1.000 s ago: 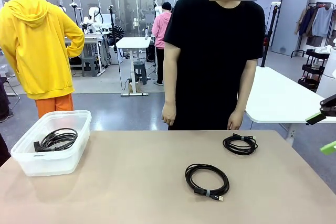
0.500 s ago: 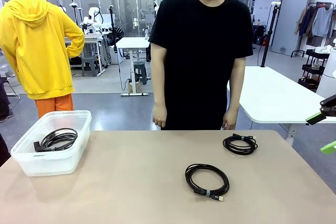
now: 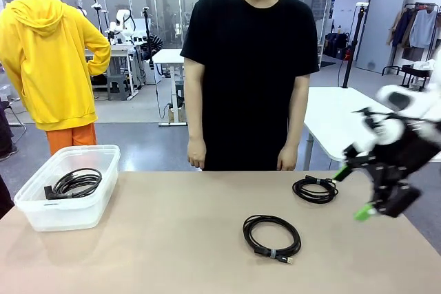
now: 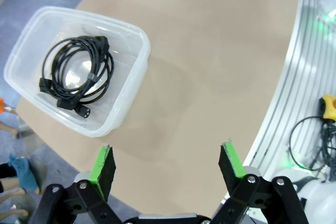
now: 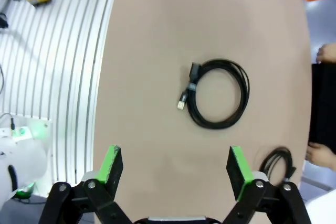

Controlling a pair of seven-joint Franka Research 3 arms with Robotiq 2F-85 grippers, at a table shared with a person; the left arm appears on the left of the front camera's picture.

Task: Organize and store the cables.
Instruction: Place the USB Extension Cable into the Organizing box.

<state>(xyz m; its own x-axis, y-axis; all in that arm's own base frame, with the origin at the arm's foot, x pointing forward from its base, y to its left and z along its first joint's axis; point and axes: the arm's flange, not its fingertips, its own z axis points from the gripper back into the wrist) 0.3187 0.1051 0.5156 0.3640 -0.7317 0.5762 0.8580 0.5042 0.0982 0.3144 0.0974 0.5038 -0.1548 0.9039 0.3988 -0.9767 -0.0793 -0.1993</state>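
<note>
Two cables lie loose on the tan table (image 3: 165,239): one black coil (image 3: 269,250) in the middle with a small tie, and a smaller coil (image 3: 315,198) farther back on the right. A third coil (image 3: 83,175) rests in the clear plastic bin (image 3: 62,215) at the left. My right gripper (image 3: 353,193) hangs open above the table's right side, close beside the smaller coil. Its wrist view looks down on the middle coil (image 5: 192,86), with the smaller coil (image 5: 273,161) by a finger. My left gripper (image 4: 167,161) is open, high and off to the side of the bin (image 4: 137,72) and its cable (image 4: 93,77).
A person in a black shirt (image 3: 248,67) stands at the table's far edge, hands (image 3: 196,162) down at their sides near the edge. Another white table (image 3: 331,122) stands behind on the right. A ribbed metal base (image 5: 63,66) borders the table on my side.
My right arm has swung in from the right edge to above the table beside the smaller coil. The person has stepped to the left. The cables have not moved.
</note>
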